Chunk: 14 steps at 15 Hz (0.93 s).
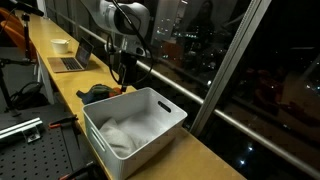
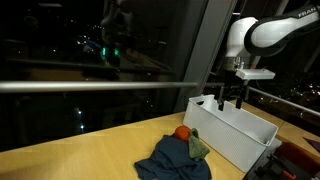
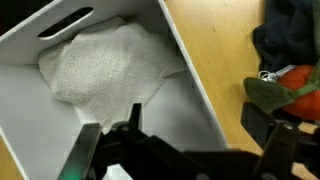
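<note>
In an exterior view the camera looks from slightly above along the counter with the window at its right, in an exterior view it faces that window across the counter from mid-distance, and the wrist view looks down closely, all sharing the bin and the pile of clothes.

Tool hangs over far rim of white bin. White cloth inside it. Dark clothes just beside bin on counter; laptop farther back.
</note>
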### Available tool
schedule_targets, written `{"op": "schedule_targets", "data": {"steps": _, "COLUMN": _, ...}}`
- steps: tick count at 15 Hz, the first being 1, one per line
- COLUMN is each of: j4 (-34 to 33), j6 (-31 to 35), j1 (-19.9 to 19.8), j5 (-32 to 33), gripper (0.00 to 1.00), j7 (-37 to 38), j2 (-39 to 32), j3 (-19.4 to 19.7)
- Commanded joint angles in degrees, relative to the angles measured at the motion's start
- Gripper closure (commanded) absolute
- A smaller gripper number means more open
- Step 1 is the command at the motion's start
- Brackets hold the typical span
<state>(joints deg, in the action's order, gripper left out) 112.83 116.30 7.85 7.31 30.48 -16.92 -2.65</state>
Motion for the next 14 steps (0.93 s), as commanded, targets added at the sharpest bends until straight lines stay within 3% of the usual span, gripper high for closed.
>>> {"op": "schedule_targets", "data": {"steps": 1, "j4": 3.81, "j6": 3.47, "j1": -1.21, "j5": -1.68, "gripper": 0.0, "j7": -1.94, "j2": 0.69, "j3": 1.34}}
{"op": "schedule_targets", "data": {"steps": 8, "j4": 11.57, "j6": 13.48, "j1": -3.54, "j5": 2.61, "gripper": 0.0, "j7": -0.59, "j2": -0.74, "j3": 6.59}}
{"op": "schedule_targets", "data": {"steps": 14, "j4": 14.57, "j6": 23.98, "j1": -4.76, "j5": 4.19, "gripper": 0.0, "j7": -0.84, "j2": -6.16, "j3": 10.78}}
